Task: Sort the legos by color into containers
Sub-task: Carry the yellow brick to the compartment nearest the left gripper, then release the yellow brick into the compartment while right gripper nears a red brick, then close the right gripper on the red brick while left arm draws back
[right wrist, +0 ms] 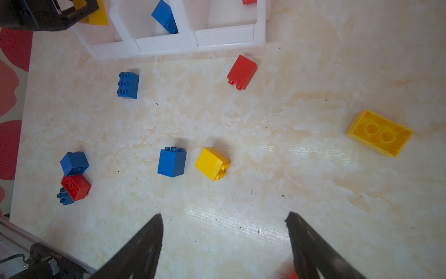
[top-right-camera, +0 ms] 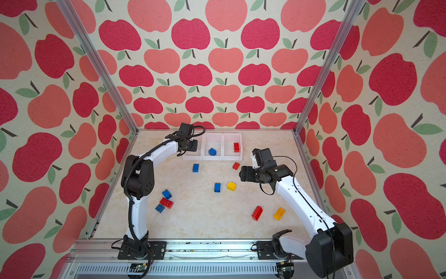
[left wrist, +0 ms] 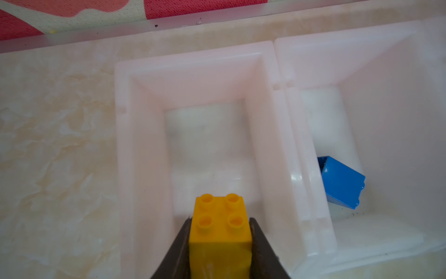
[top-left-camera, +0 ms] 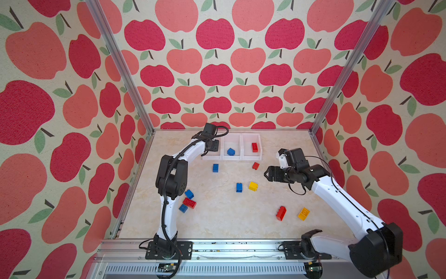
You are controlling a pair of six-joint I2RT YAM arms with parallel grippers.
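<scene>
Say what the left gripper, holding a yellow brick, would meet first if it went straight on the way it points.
Probably the floor of the end container: the left gripper, jaws shut on the yellow brick, aims into it. Depth is unclear; the far wall is possible.

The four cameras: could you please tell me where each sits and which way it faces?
Top views: high above the front rail, looking down and backward at table, containers, left arm, right arm.
Left wrist: on that arm, looking down past the left pincer, shut on a yellow brick, into the end container.
Right wrist: looking down past the open right pincer at loose bricks.
Shared: every view shows the blue brick in the middle container.
</scene>
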